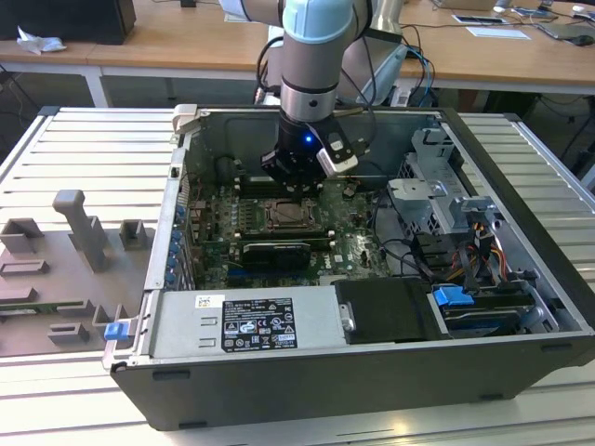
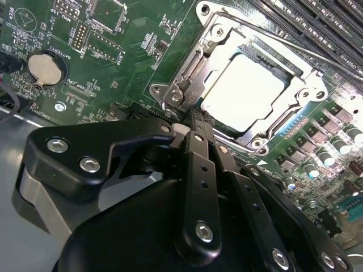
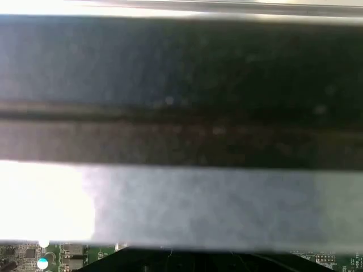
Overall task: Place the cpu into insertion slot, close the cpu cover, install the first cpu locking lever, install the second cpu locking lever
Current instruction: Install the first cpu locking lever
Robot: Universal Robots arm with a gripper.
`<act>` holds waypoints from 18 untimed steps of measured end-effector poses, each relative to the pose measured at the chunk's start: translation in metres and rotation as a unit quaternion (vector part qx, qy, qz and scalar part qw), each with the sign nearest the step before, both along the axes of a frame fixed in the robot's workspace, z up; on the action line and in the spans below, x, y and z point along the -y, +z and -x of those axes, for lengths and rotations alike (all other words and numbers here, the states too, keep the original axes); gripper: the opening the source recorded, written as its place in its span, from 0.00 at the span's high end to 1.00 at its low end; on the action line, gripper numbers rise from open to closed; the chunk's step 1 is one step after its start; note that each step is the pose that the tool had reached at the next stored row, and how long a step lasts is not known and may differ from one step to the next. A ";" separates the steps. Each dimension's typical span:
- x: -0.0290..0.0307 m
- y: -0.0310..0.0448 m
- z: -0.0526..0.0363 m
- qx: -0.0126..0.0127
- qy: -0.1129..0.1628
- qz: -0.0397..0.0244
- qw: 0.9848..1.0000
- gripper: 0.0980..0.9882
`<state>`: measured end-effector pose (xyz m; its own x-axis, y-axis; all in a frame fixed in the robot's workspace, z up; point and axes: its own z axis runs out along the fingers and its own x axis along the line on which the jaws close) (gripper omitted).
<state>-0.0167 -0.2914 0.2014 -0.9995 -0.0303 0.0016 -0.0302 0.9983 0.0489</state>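
The chip (image 2: 241, 93) already lies flat in its socket (image 2: 282, 126) on the green circuit board (image 2: 122, 54), its pale face showing through the cut-out of the metal cover (image 2: 218, 42); in the second wrist view the cover looks folded down over the chip, so the first two steps read as done, and the work in hand is, by my judgement, the first locking lever; a thin metal rod (image 2: 266, 35) runs along the far side of the cover and looks not yet latched, though I cannot tell its end for certain.

The tool (image 2: 190, 122) sits low, at the corner of the cover where a screw and hinge piece (image 2: 174, 97) stand; its fingers (image 2: 195, 147) are drawn together into a narrow blade with nothing between them, the tip just beside or touching that corner; which, I cannot tell.

A lever move calls for a steady push down and sideways under the catch, with the tip kept off the chip's face and the small parts around the socket.

In the exterior view the arm (image 1: 311, 65) comes straight down into the open computer case (image 1: 521, 269), wrist vertical, the tool (image 1: 296, 182) over the far edge of the socket (image 1: 289, 216); the case lies on its side on the slatted counter (image 1: 84, 139).
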 end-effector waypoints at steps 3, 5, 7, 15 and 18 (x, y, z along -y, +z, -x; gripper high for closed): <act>-0.0004 -0.0011 -0.0001 0.000 0.001 -0.003 1.000 0.99; -0.0001 -0.0006 0.0001 0.000 0.002 -0.006 1.000 0.99; -0.0001 -0.0006 -0.0001 0.000 0.002 -0.010 1.000 0.99; -0.0009 0.0043 -0.0005 0.000 0.003 -0.018 1.000 0.99; -0.0006 0.0080 -0.0006 0.000 0.003 -0.018 1.000 0.99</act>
<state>-0.0161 -0.2908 0.2094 -0.9993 -0.0367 -0.0002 -0.0366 0.9957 0.0847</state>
